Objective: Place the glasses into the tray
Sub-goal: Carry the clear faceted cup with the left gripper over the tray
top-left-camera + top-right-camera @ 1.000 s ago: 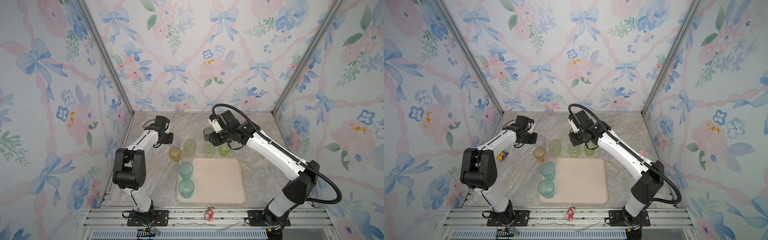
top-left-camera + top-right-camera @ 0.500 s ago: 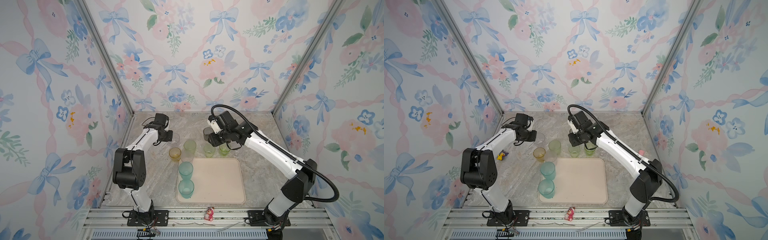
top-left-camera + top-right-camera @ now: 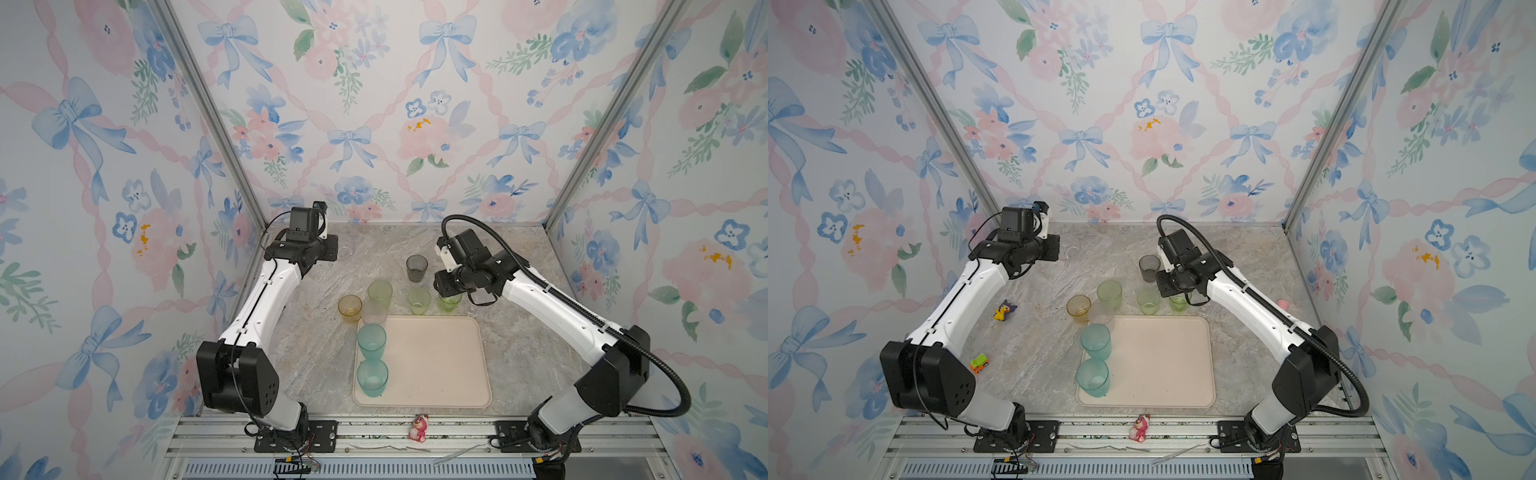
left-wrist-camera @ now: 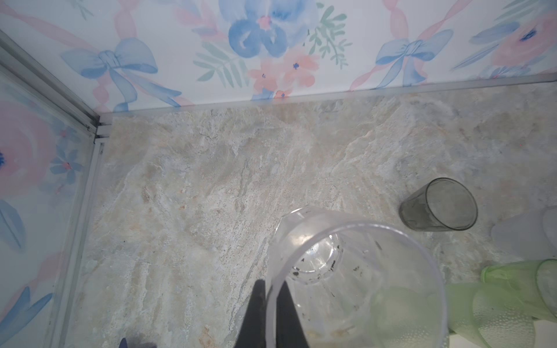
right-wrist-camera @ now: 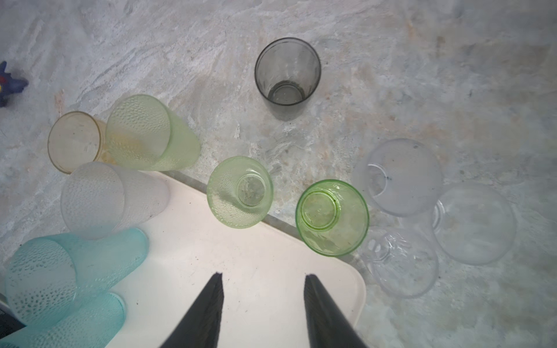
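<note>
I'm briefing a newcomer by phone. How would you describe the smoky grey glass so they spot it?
Find the big cream tray, front and centre. Just beyond its far edge stand pale green glasses; farther back, alone, is the grey glass, the only dark, smoky one.

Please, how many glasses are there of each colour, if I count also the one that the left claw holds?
Teal glasses: 2
Green glasses: 3
Yellow glass: 1
Grey glass: 1
Clear or frosted glasses: 5, including the clear glass in the left claw
Total: 12
</note>
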Motion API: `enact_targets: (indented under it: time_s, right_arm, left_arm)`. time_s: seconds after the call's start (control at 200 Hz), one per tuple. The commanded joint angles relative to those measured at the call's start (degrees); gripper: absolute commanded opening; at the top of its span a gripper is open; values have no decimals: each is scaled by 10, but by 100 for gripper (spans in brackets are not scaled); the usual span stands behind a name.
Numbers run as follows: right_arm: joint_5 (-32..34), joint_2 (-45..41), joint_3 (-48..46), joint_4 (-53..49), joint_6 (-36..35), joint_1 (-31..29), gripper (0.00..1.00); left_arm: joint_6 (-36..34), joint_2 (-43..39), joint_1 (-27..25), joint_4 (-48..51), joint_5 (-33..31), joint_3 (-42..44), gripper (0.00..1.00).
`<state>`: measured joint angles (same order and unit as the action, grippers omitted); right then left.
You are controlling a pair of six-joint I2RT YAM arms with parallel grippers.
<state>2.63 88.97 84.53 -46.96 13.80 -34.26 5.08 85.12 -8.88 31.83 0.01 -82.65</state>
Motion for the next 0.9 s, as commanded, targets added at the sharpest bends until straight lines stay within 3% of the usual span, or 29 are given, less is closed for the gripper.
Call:
enact_targets:
  time_s: [0.0, 0.215, 0.5, 0.625, 0.895]
  right_arm:
    - [24, -56, -33, 6, 16, 37, 47]
    - [28, -126, -93, -1, 24, 99, 47]
    - [20, -159, -115, 2, 33, 106, 47]
    - [6, -167, -118, 9, 38, 104, 47]
    - [-3, -179, -125, 2, 36, 98, 47]
  left_arm:
    - [-9, -38, -44, 21, 18, -16, 1]
    - [-25, -73, -187, 60, -9, -16, 2]
    - [-34, -75, -328, 95, 9, 18, 2]
    - [-24, -53, -353, 92, 15, 44, 1]
    - [-19, -9, -356, 58, 25, 89, 0]
